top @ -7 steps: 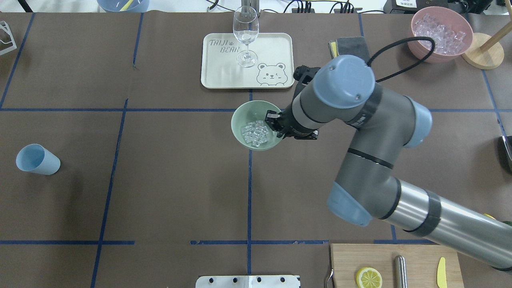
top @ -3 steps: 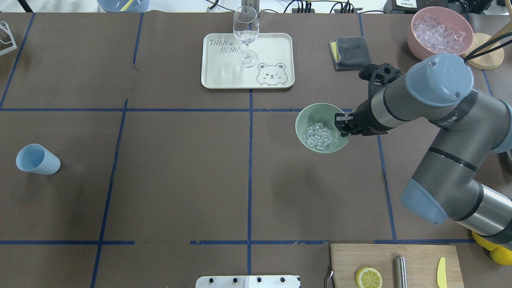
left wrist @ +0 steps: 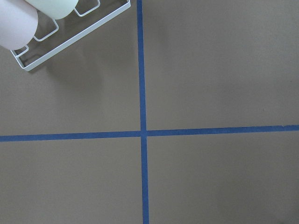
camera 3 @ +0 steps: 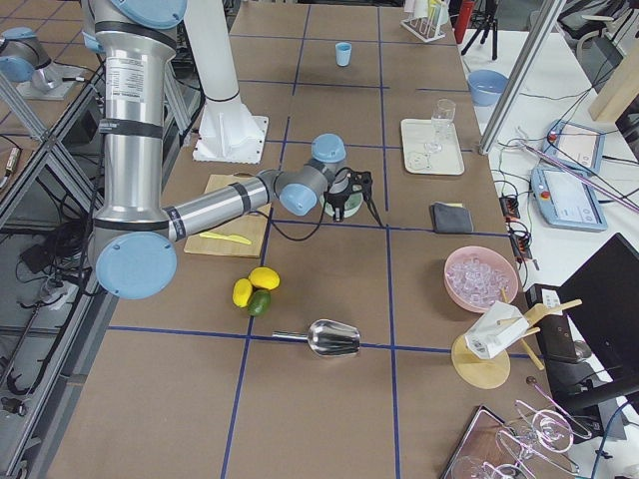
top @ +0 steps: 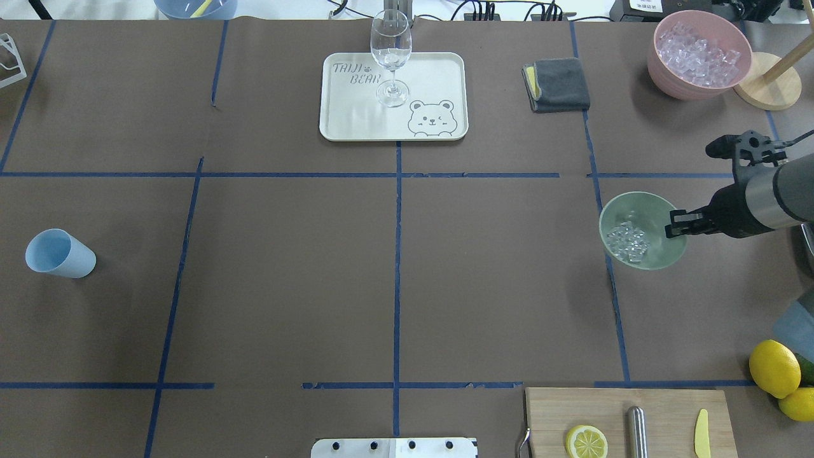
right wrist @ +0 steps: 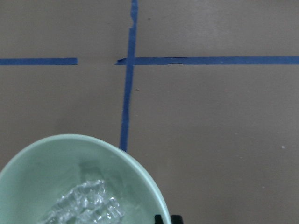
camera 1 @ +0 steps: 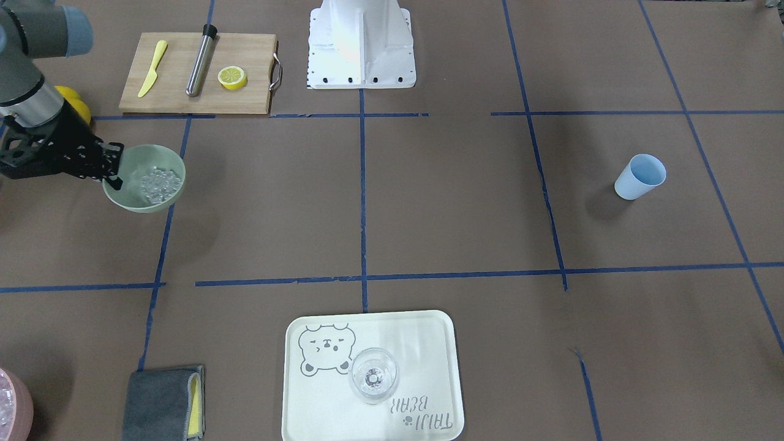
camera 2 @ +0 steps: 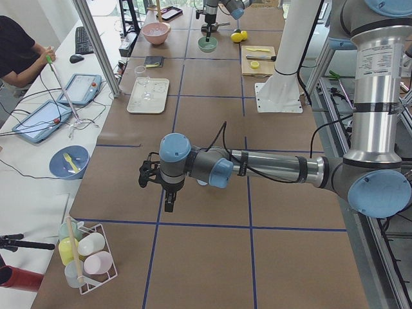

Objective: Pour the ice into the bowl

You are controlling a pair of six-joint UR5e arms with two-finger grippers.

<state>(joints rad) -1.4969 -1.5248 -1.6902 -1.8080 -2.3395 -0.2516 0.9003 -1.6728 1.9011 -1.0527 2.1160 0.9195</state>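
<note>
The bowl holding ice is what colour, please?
The bowl is pale mint green, clearest in overhead view.

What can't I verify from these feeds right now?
Bowl underside: steep overhead and front views hide whether it touches the table.
Right end effector grip: right wrist view's bottom edge cuts it off.

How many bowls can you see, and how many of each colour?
Pale mint-green round bowl: 1
Pink round bowl: 1
Blue round bowl: 1
Total: 3
</note>
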